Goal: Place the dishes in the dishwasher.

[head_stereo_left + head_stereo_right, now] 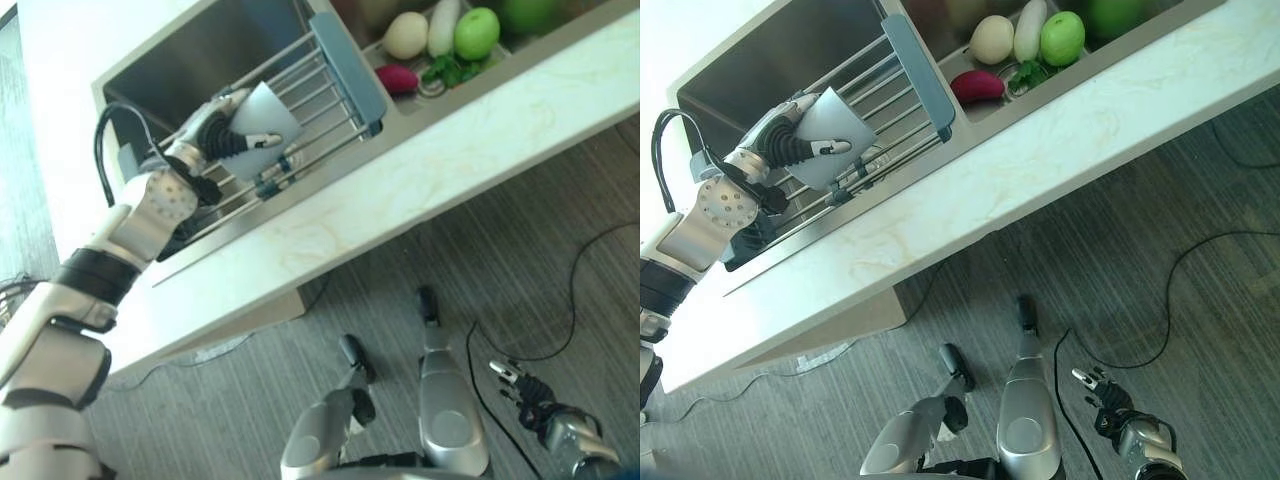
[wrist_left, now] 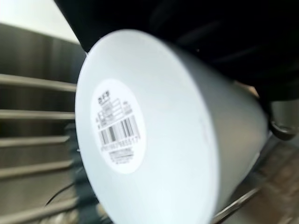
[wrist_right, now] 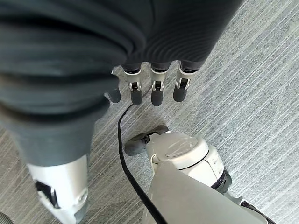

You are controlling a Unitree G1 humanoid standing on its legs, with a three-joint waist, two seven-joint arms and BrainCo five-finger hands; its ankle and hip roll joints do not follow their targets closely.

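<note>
Cup in hand over the sink rack; loading not yet begun.

Eye views: at 10 o'clock the left hand (image 1: 222, 138) is curled round a white cup (image 1: 265, 118) over the wire rack (image 1: 310, 80) in the sink (image 1: 190, 50); vegetables (image 1: 440, 35) lie at 1 o'clock.
Left wrist: cup's labelled base faces the camera.
Right wrist: right hand (image 3: 154, 88) hangs relaxed, holding nothing, above the floor (image 3: 261, 116).
I judge everything but grasping the cup remains to do.

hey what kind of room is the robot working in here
Most likely a kitchen: a steel sink set in a pale marbled countertop, a wire drying rack across the basin, and vegetables beside it. The left hand holds a white cup.
</note>
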